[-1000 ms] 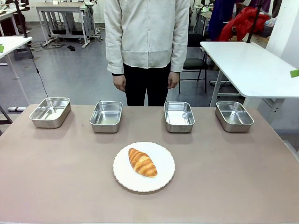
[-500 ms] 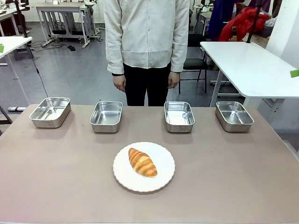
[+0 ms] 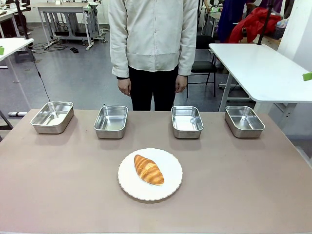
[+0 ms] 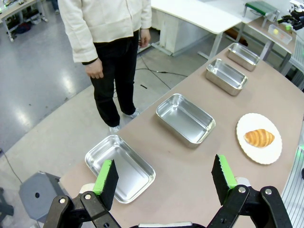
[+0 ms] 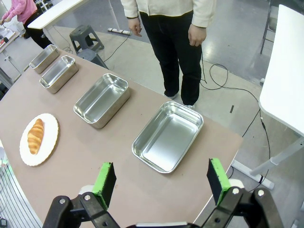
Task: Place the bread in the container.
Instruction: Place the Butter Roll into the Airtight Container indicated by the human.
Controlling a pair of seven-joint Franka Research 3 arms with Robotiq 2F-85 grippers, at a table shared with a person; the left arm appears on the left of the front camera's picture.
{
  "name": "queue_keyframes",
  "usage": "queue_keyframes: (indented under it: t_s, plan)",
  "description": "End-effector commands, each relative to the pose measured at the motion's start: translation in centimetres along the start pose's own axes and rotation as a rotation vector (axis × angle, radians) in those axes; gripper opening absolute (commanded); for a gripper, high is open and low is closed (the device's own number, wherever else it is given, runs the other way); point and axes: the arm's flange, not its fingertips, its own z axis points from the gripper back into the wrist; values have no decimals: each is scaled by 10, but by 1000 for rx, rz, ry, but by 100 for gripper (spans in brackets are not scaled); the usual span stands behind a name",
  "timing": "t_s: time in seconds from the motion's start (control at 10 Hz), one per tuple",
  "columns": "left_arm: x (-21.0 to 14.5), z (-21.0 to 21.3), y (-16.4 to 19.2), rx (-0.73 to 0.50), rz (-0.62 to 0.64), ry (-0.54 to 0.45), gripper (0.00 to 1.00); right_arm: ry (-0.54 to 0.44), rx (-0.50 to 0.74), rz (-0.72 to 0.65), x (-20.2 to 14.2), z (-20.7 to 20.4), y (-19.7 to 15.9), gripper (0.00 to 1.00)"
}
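Observation:
The bread (image 3: 148,169), a golden-brown croissant, lies on a round white plate (image 3: 168,187) at the table's near middle. Several look-alike shiny steel trays stand empty in a row along the far edge, from the leftmost tray (image 3: 52,117) to the rightmost tray (image 3: 244,120); I cannot tell which one is the container. My left gripper (image 4: 164,164) hovers open high above the table's left end, the bread (image 4: 259,137) far off. High over the table's right end, my right gripper (image 5: 160,165) is open short of the trays, and the bread (image 5: 35,136) lies far away.
A person (image 3: 153,39) in a cream jacket stands at the far side behind the trays, hands hanging down. A white table (image 3: 263,68) stands beyond at the right. Bare brown tabletop (image 3: 243,185) lies around the plate.

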Motion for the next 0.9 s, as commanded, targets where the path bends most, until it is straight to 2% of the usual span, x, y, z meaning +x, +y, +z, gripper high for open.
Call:
queue_keyframes:
  t_s: [0.0,0.8]
  plan:
    - [1,1,0,-9,-4,-13,100,-18,6,0,1,-1,-1,100]
    - [1,1,0,-9,-4,-13,100,-18,6,0,1,-1,-1,100]
